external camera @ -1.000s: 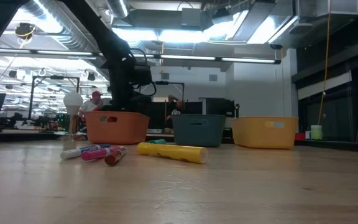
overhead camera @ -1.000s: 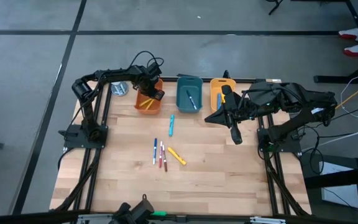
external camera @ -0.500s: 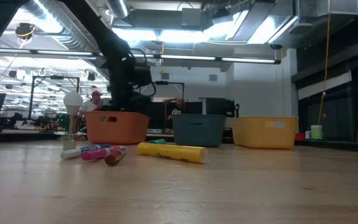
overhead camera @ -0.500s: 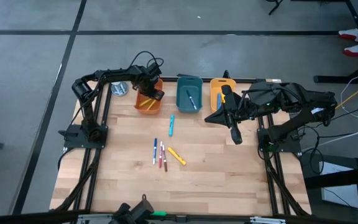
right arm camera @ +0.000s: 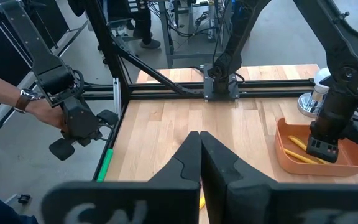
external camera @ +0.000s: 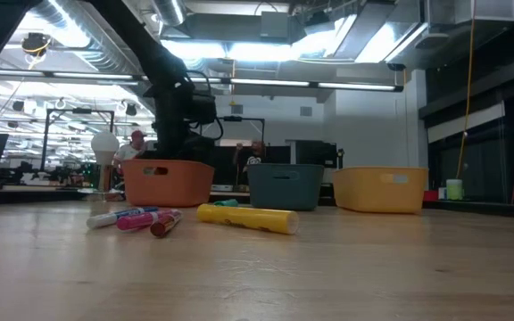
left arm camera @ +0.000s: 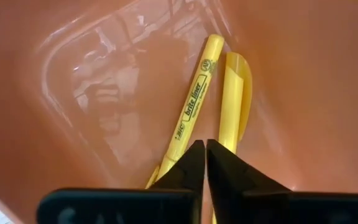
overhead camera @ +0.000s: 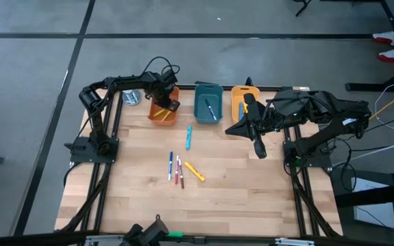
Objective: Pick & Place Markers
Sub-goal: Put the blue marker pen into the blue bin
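Clenched empty over orange bin at eleven o'clock: left gripper. Probably light, stiff, slick markers; best pinched mid-barrel.

bins: three, one orange, one teal, one yellow | markers loose on table: five | highlighters in orange bin: two

yellow markers, orange bin
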